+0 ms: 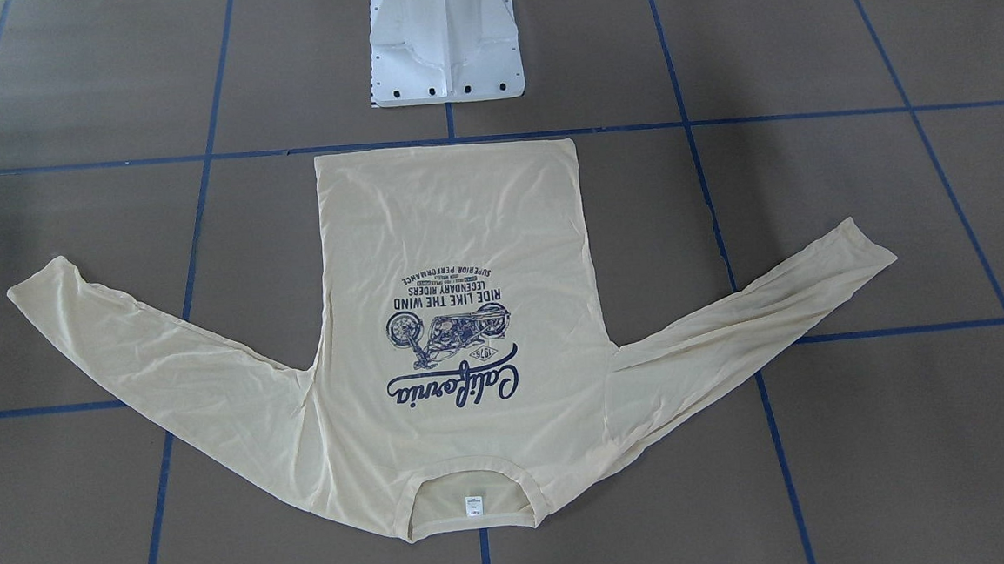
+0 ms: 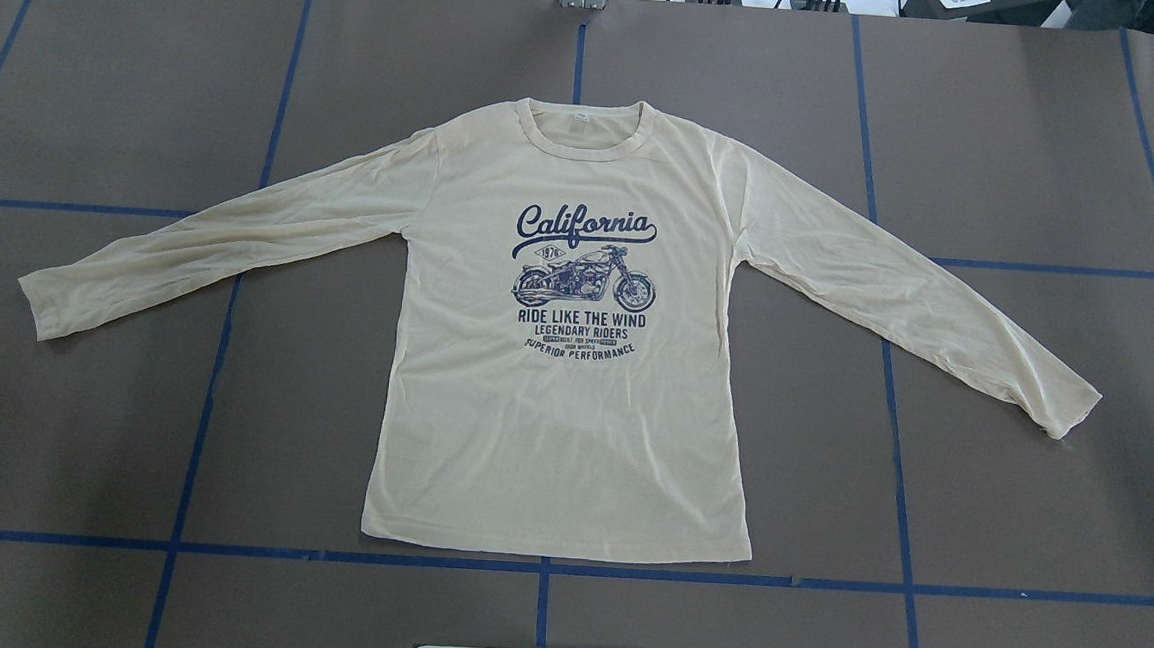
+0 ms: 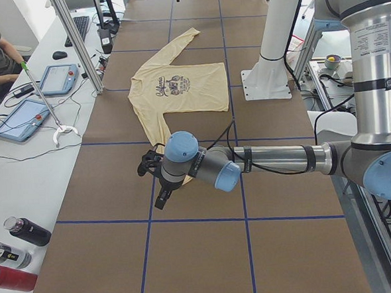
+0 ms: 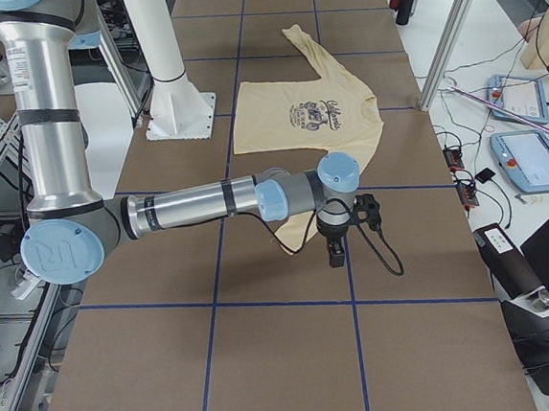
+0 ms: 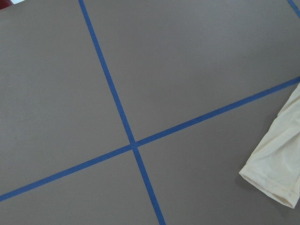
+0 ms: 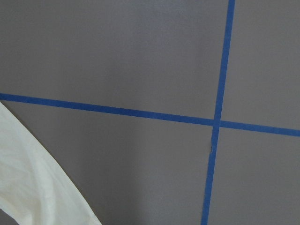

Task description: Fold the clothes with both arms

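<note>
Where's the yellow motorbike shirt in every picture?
Front-facing: the shirt is in the middle, upside down, collar at the bottom.
Overhead: middle, collar at the top.
Exterior left: upper middle, small.
Exterior right: upper middle, small.
Left wrist: only a sleeve cuff, lower right.
Right wrist: only a bit of its fabric, lower left.
Shared landmark: the blue tape lines show in every view.

One pale cream-yellow thin long-sleeved T-shirt (image 2: 560, 433). Two grey-and-silver jointed robot arms: left arm (image 3: 276, 160), right arm (image 4: 188, 208). One white pedestal base (image 1: 446, 50). Two flat grey-blue touchscreen pendants (image 3: 22, 119), toward ten o'clock in the left-side view.
</note>
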You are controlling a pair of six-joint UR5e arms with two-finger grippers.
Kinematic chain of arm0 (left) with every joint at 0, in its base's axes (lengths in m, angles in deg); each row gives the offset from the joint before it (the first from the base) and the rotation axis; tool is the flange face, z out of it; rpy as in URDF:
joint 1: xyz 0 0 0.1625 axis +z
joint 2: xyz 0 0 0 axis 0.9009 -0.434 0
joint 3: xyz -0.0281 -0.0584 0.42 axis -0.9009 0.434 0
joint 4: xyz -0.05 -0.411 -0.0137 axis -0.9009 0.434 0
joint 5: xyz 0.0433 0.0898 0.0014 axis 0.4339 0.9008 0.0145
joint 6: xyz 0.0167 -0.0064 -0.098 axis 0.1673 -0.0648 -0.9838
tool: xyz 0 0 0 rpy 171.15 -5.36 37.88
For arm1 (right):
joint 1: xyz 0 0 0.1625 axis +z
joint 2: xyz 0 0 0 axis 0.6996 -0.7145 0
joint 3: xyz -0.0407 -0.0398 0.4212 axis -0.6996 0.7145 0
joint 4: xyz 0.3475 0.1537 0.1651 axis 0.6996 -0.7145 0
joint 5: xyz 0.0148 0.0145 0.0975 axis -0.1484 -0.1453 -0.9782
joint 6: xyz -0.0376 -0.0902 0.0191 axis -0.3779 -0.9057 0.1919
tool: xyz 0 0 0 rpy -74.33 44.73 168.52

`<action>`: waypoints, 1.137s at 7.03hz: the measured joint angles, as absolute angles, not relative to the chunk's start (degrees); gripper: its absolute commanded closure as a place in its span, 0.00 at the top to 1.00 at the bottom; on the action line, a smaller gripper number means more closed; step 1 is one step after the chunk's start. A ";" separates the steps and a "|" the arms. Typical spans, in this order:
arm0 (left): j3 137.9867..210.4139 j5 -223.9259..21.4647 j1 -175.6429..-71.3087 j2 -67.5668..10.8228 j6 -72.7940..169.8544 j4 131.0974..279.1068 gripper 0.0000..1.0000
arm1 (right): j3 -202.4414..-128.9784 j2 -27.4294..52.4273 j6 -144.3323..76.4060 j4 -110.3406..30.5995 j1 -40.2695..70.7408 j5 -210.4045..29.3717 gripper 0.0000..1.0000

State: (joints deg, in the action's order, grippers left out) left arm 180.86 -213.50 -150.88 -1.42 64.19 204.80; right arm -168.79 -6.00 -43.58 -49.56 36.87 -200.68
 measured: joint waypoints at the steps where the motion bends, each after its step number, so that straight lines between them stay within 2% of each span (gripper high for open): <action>1: 180.73 -213.89 -150.72 -1.53 64.18 204.92 0.99 | -167.56 -6.01 -43.56 -47.45 36.21 -201.54 1.00; 8: 181.06 -215.14 -149.80 -2.33 59.11 210.22 0.99 | -164.84 -10.08 -28.40 -34.07 22.00 -202.65 1.00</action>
